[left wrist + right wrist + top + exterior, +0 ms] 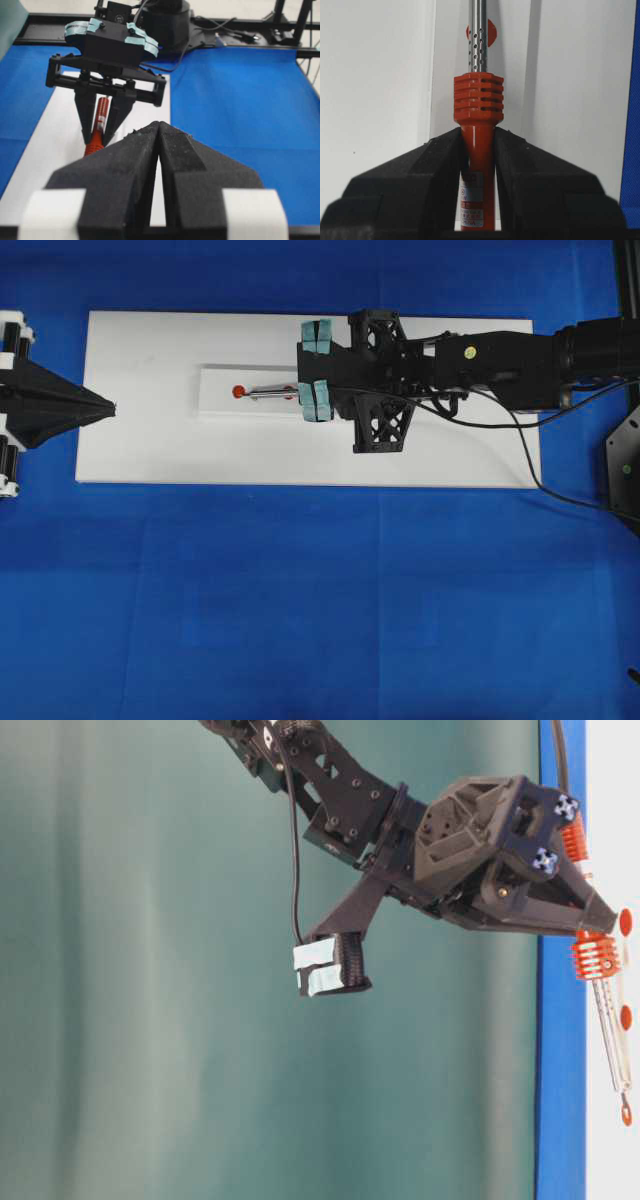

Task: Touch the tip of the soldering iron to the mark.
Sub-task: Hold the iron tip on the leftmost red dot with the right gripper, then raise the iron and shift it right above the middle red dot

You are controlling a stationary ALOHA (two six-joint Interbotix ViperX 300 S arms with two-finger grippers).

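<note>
Gripping the soldering iron [477, 150] by its orange-red handle, our right hand [477, 165] is clenched on it above the white board [150, 440] on the blue tabletop [300, 600]. We list the silver shaft running out ahead of the fingers, its tip at the red mark [238, 392]. Our left hand [159, 150] rests pressed together, holding nothing, at the board's left edge.

Blue cloth [300, 620] covers the tabletop, w/ a white board [140, 440] laid flat on it. Plain grey-green backdrop [150, 1020] behind. Black frame rail [240, 24] runs along table's far edge. Even lighting.
</note>
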